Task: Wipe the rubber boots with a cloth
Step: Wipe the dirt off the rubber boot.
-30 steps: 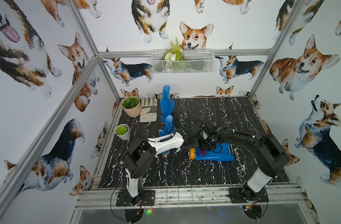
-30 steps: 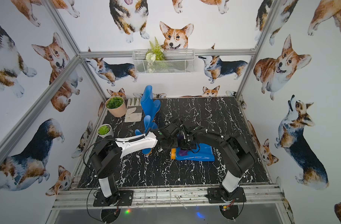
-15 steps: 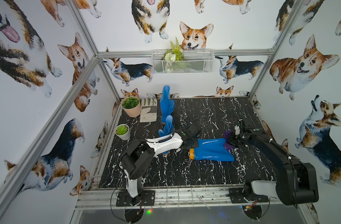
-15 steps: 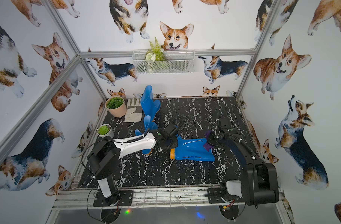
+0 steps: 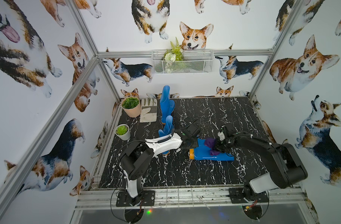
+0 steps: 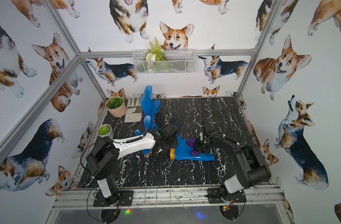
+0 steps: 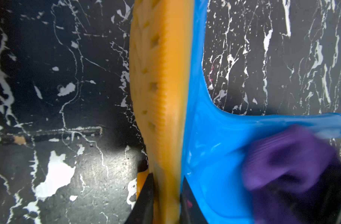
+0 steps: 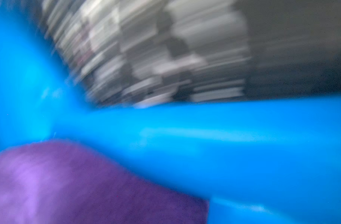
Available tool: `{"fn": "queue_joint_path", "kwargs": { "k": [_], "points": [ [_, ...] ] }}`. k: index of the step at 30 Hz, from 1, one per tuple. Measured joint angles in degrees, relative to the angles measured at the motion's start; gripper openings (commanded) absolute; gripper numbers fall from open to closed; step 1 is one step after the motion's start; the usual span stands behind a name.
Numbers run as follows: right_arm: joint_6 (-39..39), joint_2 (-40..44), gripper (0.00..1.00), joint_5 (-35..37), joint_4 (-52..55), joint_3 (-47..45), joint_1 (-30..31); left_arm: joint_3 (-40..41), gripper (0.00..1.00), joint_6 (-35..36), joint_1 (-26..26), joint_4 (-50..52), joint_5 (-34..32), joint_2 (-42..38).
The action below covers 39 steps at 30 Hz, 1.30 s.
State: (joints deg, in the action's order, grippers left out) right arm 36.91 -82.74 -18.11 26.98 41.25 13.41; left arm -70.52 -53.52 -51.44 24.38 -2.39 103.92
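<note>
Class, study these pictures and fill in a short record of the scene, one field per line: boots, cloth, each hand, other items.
lying boot: on its side on the table
cloth: purple, bunched on the lying boot
left hand: clamps the boot's orange sole
right hand: shut on the cloth, holding it against the boot
standing boots: two, upright, back left
other: glove, two plant pots, wire basket on the back wall

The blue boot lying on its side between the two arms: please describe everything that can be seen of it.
The boot is glossy bright-blue rubber with a ribbed orange-yellow sole. It lies on its side on the black marbled table, shaft toward the robot's right. The left gripper clamps the sole; the purple cloth, held by the right gripper, rests on its ankle.
</note>
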Motion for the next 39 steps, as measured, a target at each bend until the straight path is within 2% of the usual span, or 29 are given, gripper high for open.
{"fn": "queue_joint_path", "kwargs": {
  "k": [1,3,5,7,9,13,16,18,21,24,29,33,36,39],
  "points": [
    [0.0,2.0,0.00,0.6,1.8,-0.5,-3.6,0.0,0.00,0.0,0.0,0.0,-0.1,-0.1],
    [-1.1,5.6,0.00,1.3,4.9,0.5,-6.5,-0.2,0.03,0.0,0.0,0.4,-0.3,-0.1],
    [-2.2,8.7,0.00,2.3,6.6,2.3,-7.0,-0.4,0.17,0.1,0.1,0.8,-0.7,-0.1],
    [-2.2,11.1,0.00,3.3,7.6,3.7,-5.0,-0.9,0.33,0.4,0.5,1.5,-0.7,-0.1],
    [-2.2,12.2,0.00,5.4,8.4,5.2,0.9,-1.9,0.39,0.7,0.8,2.2,-0.7,0.0],
    [-0.5,9.4,0.00,7.6,7.8,7.8,17.0,-2.7,0.38,0.9,0.9,0.8,-0.7,0.1],
    [0.5,4.3,0.00,10.7,6.6,10.0,28.0,-1.6,0.32,0.8,0.9,0.2,-0.8,-0.2],
    [0.5,0.4,0.00,10.7,5.5,11.1,31.5,-1.0,0.29,0.8,0.9,-0.5,-1.0,-0.3],
    [0.6,-4.3,0.00,11.2,3.6,11.1,32.3,-0.4,0.23,0.7,1.1,-1.3,-0.6,-0.3],
    [1.1,-5.7,0.00,10.1,0.2,7.7,28.5,-0.2,0.15,0.6,1.1,-2.2,-0.2,-0.3],
    [2.5,3.8,0.00,4.3,-3.0,-5.2,9.8,0.7,0.12,0.6,1.3,-3.3,0.1,-0.9],
    [1.9,14.2,0.00,5.6,3.7,-8.3,-2.8,0.8,0.12,0.7,1.6,-3.3,0.4,-1.0],
    [0.5,20.2,0.00,6.9,8.3,-5.8,-6.4,0.8,0.12,0.8,1.7,-3.0,0.6,-1.1],
    [0.4,22.8,0.00,8.0,9.8,-2.3,-3.7,0.8,0.12,0.9,1.8,-3.0,0.8,-1.1]
  ]
}}
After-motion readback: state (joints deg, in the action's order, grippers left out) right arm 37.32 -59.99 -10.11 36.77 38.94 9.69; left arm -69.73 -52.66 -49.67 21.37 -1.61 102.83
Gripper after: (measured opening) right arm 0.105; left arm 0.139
